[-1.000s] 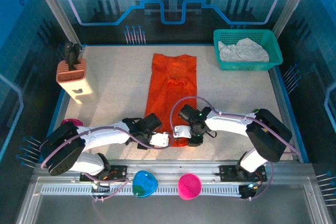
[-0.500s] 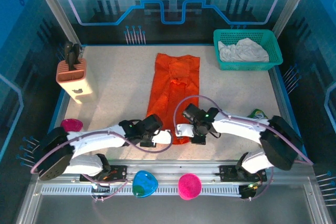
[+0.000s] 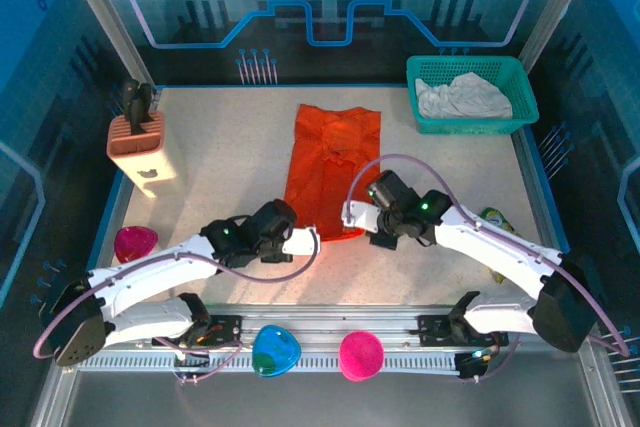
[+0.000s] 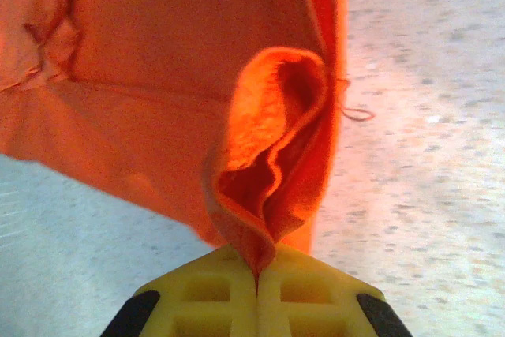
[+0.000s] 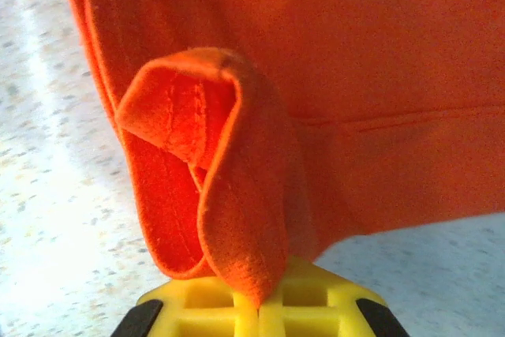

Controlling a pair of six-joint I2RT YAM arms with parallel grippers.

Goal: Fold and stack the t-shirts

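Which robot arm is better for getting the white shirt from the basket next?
Probably the right: the teal basket with the white t-shirt sits far right, nearer the right end effector. Though it is shut on the orange t-shirt.

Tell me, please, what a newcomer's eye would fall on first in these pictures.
The bright orange t-shirt, a long folded strip in the middle of the table, stands out first. Its near corners are pinched by the left end effector and the right end effector, both shut on the cloth. A teal basket at the far right corner holds an off-white t-shirt.
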